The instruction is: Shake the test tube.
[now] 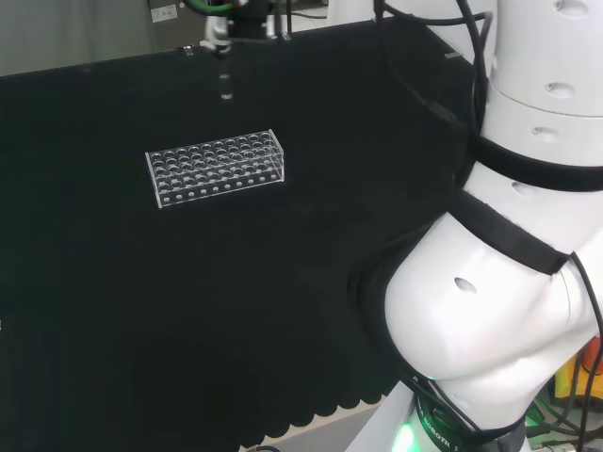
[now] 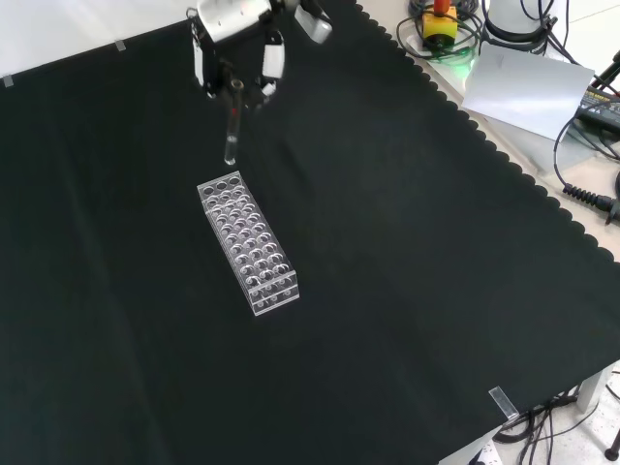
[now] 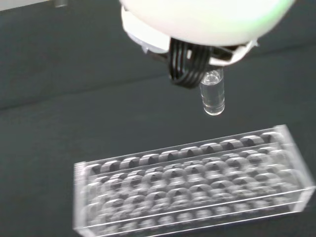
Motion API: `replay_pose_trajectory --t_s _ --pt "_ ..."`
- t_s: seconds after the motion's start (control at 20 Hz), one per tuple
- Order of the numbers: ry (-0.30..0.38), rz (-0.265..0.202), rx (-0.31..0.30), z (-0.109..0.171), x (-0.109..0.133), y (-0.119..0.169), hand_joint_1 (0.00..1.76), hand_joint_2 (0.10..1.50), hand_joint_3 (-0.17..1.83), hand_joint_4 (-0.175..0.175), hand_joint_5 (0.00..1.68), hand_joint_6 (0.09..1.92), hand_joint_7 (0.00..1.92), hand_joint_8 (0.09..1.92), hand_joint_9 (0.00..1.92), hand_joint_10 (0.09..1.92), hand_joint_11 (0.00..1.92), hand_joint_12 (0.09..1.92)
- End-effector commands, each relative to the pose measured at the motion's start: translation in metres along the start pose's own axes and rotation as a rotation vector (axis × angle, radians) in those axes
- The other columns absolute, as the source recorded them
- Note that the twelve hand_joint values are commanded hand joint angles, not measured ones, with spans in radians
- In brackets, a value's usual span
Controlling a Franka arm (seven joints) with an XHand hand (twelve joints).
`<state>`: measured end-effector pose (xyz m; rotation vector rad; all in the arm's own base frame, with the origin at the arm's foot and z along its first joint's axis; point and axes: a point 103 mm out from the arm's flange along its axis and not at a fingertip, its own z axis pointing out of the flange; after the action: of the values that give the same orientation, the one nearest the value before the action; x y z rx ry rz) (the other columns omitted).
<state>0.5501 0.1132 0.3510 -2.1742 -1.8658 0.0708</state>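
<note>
Black cloth with scalloped edge (image 2: 407, 291) covers bench. In front view, at 1 o'clock: grey flat sheet (image 2: 528, 82), yellow box with red button (image 2: 441, 21), black cables (image 2: 586, 189). Pale floor at 5 o'clock.

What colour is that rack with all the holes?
Clear, see-through plastic: the rack has no colour, best seen in the front view.

No legible txt or labels

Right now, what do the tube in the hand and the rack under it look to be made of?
The tube, held by the hand, is clear and glossy: the cloth shows through it, so glass or clear plastic; I cannot tell which. The rack is clear with flat, sharp-edged walls and bright edge glints, probably acrylic.
</note>
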Motion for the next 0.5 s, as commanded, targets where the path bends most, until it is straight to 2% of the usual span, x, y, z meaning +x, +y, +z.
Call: replay_pose_trajectory --t_s 0.05,0.15,0.25,0.4,0.5 --pt "0.073 -0.124 0.047 0.007 0.065 -0.012 1.44 0.55 0.79 -0.175 1.29 0.64 1.35 0.68 1.33 0.63 1.24 0.87" --pt "0.078 -0.131 0.054 0.008 0.063 -0.014 1.44 0.55 0.79 -0.175 1.29 0.64 1.35 0.68 1.33 0.63 1.23 0.87" --pt "0.075 -0.117 0.06 0.011 0.055 -0.014 1.44 0.55 0.79 -0.175 1.29 0.64 1.35 0.69 1.33 0.64 1.23 0.87" --pt "0.054 -0.07 0.053 0.011 0.029 -0.011 1.44 0.55 0.79 -0.175 1.29 0.64 1.35 0.69 1.33 0.64 1.23 0.87" --pt "0.036 -0.019 0.044 0.011 0.007 -0.007 1.44 0.55 0.79 -0.175 1.29 0.64 1.35 0.69 1.33 0.64 1.23 0.87"
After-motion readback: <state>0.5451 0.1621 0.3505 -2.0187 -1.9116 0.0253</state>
